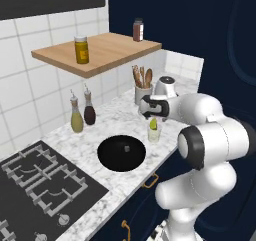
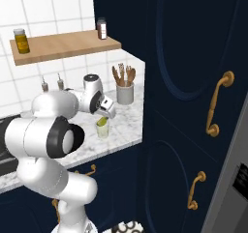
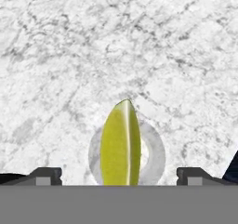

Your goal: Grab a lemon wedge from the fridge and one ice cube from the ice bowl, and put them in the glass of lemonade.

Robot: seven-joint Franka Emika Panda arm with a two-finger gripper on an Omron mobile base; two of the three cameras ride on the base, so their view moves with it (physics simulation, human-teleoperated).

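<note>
Lemon wedge (image 3: 121, 144) stands upright in the glass of lemonade (image 3: 155, 155) as we look down along our hand: its yellow-green peak rises above the clear rim, and our two dark fingertips (image 3: 45, 175) sit far apart on either side of the glass, touching neither it nor the wedge. Our gripper (image 1: 152, 116) hangs spread wide and empty just above the tumbler (image 1: 154, 132), which sits near the front edge of the marble worktop (image 1: 112, 120). Beside it, toward the stove (image 1: 42, 182), lies the black ice bowl (image 1: 121, 153), also near the front edge. Two spouted bottles (image 1: 83, 114) stand by the tiled wall, and a utensil holder (image 1: 143, 92) sits toward the back of the worktop.
</note>
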